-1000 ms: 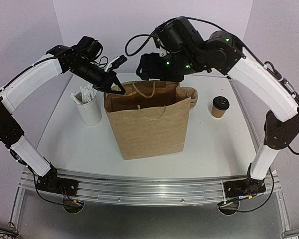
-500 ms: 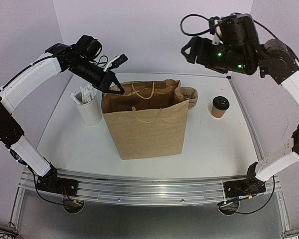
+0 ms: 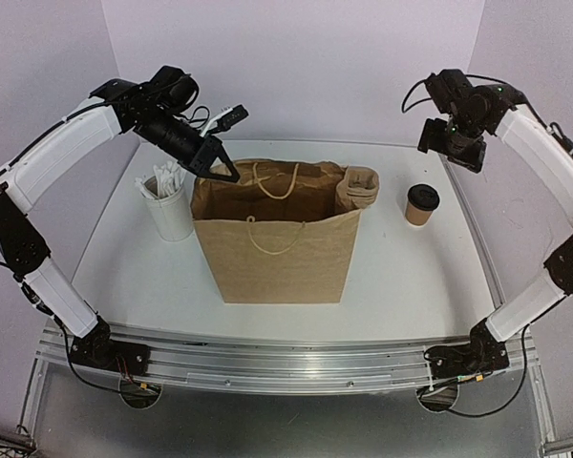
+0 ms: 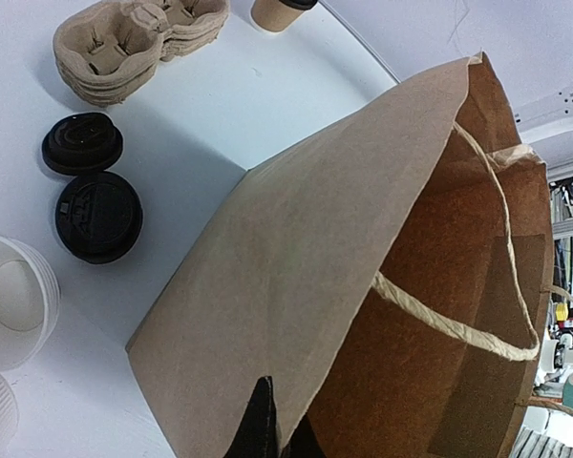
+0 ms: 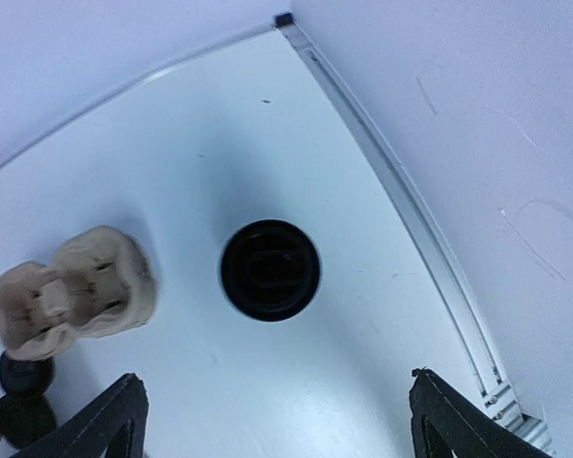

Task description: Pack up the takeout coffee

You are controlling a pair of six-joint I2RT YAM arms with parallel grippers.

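Fingers (image 5: 115,425) of our right gripper (image 5: 274,386) are spread wide. We see the takeout coffee (image 5: 269,269) upright at twelve o'clock from them, right arm nearest. Our left gripper (image 4: 279,434) pinches the rim of the paper bag (image 3: 286,253), at nine o'clock.

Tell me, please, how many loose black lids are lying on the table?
2. Both lie on the table beyond the paper bag: one lid beside the stack of cup carriers, the other lid right next to it. More may be hidden by the bag.
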